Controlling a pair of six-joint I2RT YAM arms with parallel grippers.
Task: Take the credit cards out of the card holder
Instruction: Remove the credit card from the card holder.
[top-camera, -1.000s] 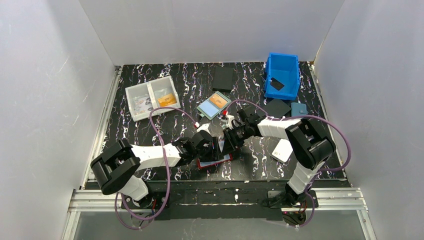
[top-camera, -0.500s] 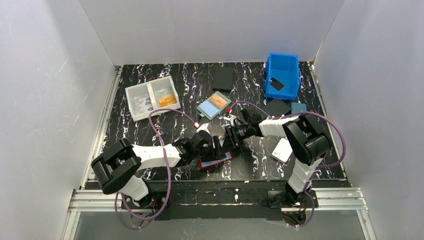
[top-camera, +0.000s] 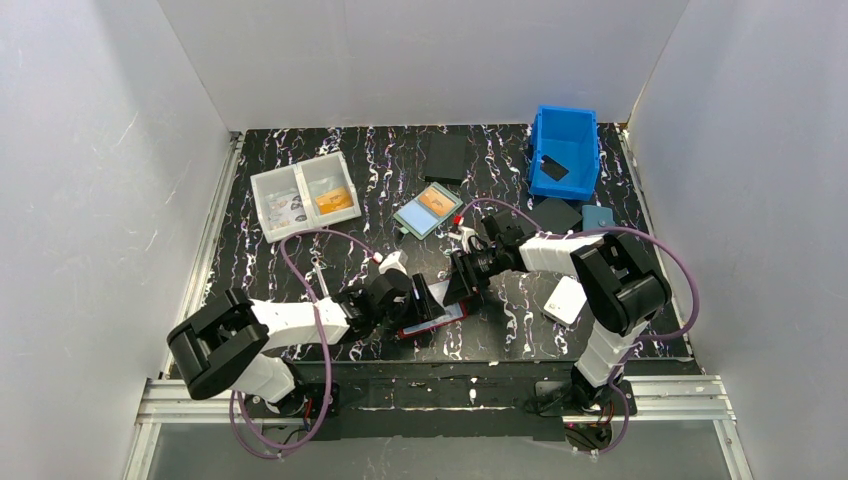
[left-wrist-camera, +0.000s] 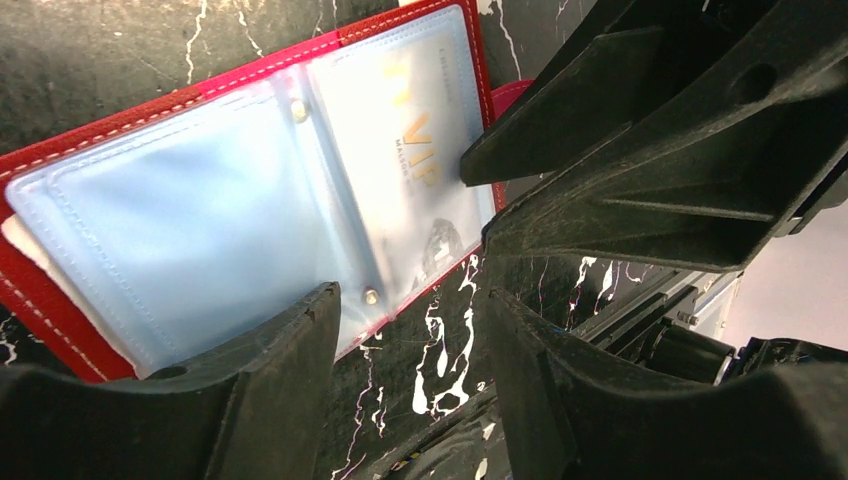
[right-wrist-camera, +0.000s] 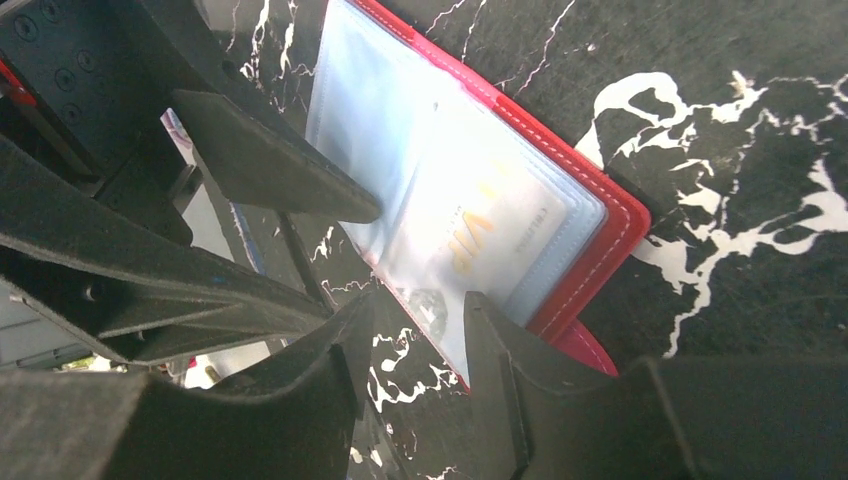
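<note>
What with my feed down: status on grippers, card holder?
Left gripper open, at card holder edge. Right gripper open, straddling VIP card corner. None out yet. Grippers crowd each other.

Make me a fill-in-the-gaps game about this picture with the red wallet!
The dark-red leather card holder lies ___, not shut, on the black marbled table. Gold letters on the pale card inside it spell ___. The plastic bin at the far right corner is coloured ___. Missing words: open, VIP, blue.
</note>
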